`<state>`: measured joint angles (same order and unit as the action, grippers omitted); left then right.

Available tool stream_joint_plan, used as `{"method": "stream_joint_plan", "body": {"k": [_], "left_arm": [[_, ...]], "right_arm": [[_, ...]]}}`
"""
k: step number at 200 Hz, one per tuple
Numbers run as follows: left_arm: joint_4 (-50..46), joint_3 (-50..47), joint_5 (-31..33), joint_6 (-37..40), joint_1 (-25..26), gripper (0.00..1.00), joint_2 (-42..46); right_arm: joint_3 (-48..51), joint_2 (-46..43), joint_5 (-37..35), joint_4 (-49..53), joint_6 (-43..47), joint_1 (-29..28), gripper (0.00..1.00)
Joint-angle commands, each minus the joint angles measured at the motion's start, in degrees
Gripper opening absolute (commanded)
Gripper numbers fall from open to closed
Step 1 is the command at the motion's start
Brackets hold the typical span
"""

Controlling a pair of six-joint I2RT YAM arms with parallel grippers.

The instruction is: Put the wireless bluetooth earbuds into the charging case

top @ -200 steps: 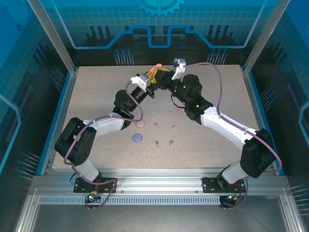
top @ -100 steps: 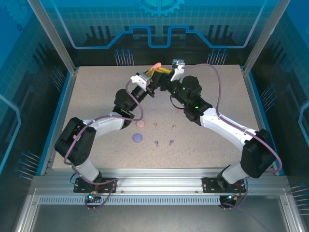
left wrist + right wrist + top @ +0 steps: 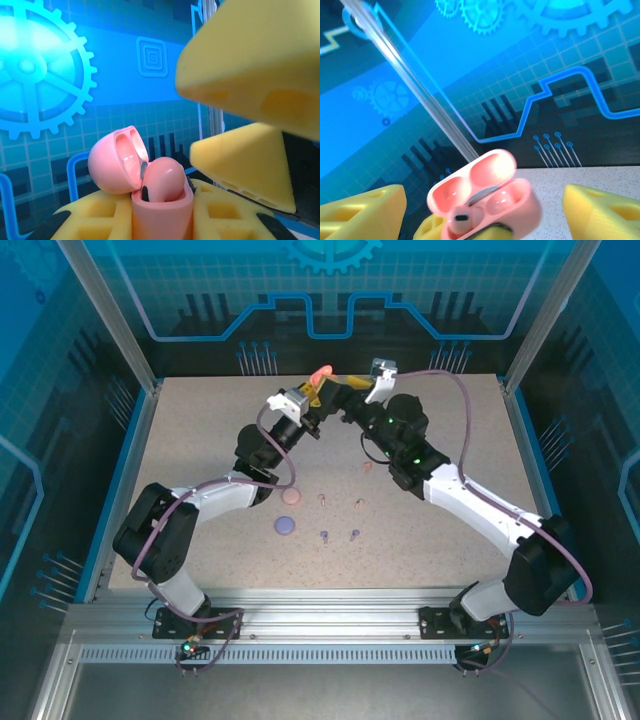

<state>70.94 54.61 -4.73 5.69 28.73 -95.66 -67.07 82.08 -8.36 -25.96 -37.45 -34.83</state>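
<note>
Left gripper [image 3: 311, 395] clamped on the coral charging case [image 3: 161, 202], held up off the table [image 3: 200, 450], lid hinged open; one bud [image 3: 461, 218] seated, the other well looks empty. Right gripper [image 3: 342, 392] has jaws spread wide just beside the case, holding nothing. Loose coral earbud [image 3: 366, 466] lies on the table, base-side of those jaws, so the right arm is nearer. Stem direction too small to tell.

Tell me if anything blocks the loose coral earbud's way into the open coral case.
Nothing visible does. The coral case, lid swung back, sits lifted in the left gripper; the coral earbud lies bare on the table; the open right gripper hovers beside the case.
</note>
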Motion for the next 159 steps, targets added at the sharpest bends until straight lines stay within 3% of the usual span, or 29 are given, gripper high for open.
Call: {"method": "stream_joint_plan", "body": {"k": [1, 28, 70, 104, 159], "left_arm": [[3.8, 1.8, 1.0, -1.1, 0.5, 0.00, -0.1], [3.3, 1.8, 1.4, -0.5, 0.5, 0.00, 0.1], [1.0, 1.5, 1.5, -0.3, 0.4, 0.00, 0.7], [-0.3, 0.6, 1.0, -0.9, 0.4, 0.00, 1.3], [-2.7, -0.8, 1.0, -0.7, 0.4, 0.00, 3.1]], "right_arm": [[-1.1, -4.1, -3.3, 3.0, -2.5, 1.9, 0.84], [-0.6, -7.0, -6.6, 10.1, -5.0, 4.7, 0.84], [-7.1, -6.0, -6.0, 40.9, -10.9, 12.6, 0.84], [-14.6, 1.8, -5.5, 62.8, -10.6, 15.5, 0.82], [-26.1, 20.6, -1.3, 75.3, -4.5, 15.2, 0.74]]}}
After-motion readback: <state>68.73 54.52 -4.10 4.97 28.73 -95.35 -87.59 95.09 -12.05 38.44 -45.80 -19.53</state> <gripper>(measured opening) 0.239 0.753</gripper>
